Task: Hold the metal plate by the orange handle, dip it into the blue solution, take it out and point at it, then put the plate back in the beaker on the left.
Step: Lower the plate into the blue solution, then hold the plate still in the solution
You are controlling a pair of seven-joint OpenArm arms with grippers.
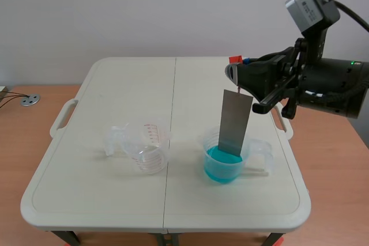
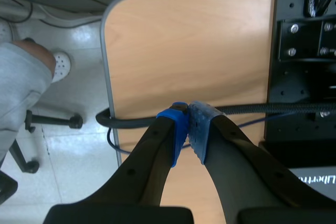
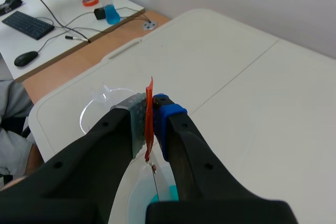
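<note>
The right gripper (image 3: 151,121) pinches the thin orange handle (image 3: 149,98) so the flat grey metal plate (image 1: 234,122) hangs straight down into the clear beaker of blue solution (image 1: 225,165) near the white table's (image 1: 115,84) right edge. The left gripper (image 2: 188,129), closed empty, sits off the table.

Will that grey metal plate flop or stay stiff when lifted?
Probably stiff: the metal plate hangs flat and straight from the right pincer. Likely light, since a thin orange handle carries it. Might swing, held only at its top.
</note>
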